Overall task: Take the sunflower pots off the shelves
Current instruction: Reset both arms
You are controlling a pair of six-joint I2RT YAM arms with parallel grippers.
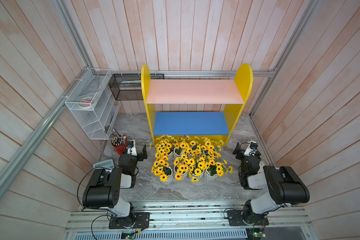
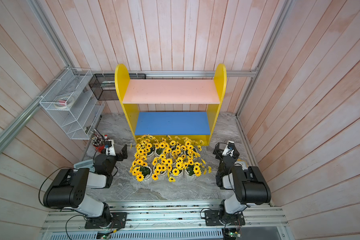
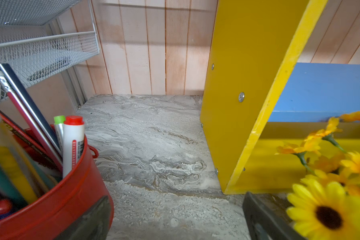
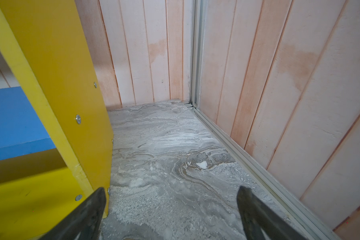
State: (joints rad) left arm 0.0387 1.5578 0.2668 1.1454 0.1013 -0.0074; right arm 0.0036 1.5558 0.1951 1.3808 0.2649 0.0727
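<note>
Pink and blue boards of the shelves (image 1: 193, 91) lie bare in both top views. The sunflower pots (image 1: 185, 164) stand packed in two rows on the desk (image 1: 154, 191) just in front of them, so I judge the job done. My left pincer (image 1: 142, 152) and right pincer (image 1: 237, 148) hang wide and empty on either side. The pots crowd so closely that one nudge from an arm could topple several. From my left wrist, one finger sits just beside the red pen cup (image 3: 60, 207) and the other beside a bloom (image 3: 328, 216), so a careless swing could tip the cup or snag petals. From my right wrist, a finger nears the yellow side panel (image 4: 67, 83), and a bump there could shift the unit. The marker (image 3: 73, 143) and pencil (image 3: 29, 116) in the cup carry print too blurred to read, and no other writing shows.
</note>
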